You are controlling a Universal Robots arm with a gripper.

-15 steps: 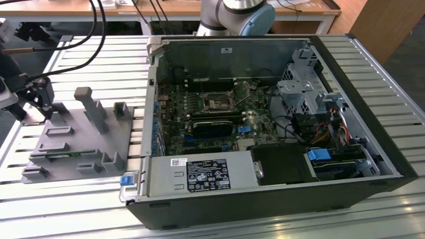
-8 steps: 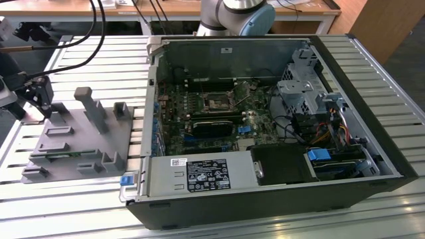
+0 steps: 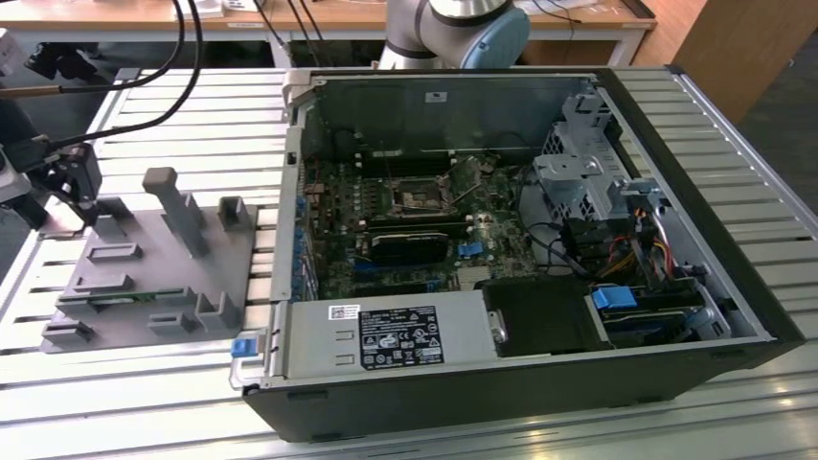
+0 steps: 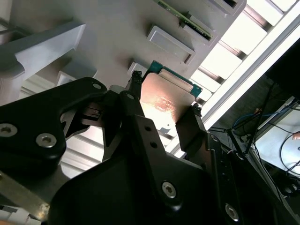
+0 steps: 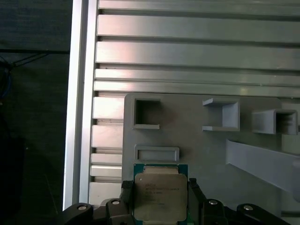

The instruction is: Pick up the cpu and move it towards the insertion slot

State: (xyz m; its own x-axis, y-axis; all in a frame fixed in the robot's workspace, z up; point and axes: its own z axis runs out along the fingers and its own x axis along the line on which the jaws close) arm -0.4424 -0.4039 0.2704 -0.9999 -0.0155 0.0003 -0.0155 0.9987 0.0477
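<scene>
— Where's the cpu (image 5: 160, 197) right now?
— In the gripper (image 4: 166, 96). Its two black fingers (image 5: 193, 191) are clamped on opposite edges of the chip, and the silvery top faces the wrist cameras.
— Why hold it by the edges?
— My guess is that a flat chip offers nothing else to pinch, and this way nothing presses on its underside. It also looks level in the grasp, which I'd think matters for a square socket.
— Is it off the grey fixture (image 3: 141, 278)?
— It hangs over the fixture, just beside a shallow rectangular recess (image 5: 157, 153). I can't quite tell whether it's clear of the plate. In the second wrist view it seems to float above it.
— What are all those pockets and posts for?
— They look like nests that keep each part in a known spot. The green circuit strip (image 3: 128, 299) lies in one of them.
— And the insertion slot (image 3: 420, 196)?
— It's inside the open computer case (image 3: 511, 402), the shiny square frame with a dark centre. It's well apart from the chip, toward the exterior view's right, and the fixture is on the left. The case lies on its side with the panel off, I'd say so the socket can be reached from above.
— How far along is it?
— I'd judge the grasp is made, but the carry across is not yet done.
</scene>
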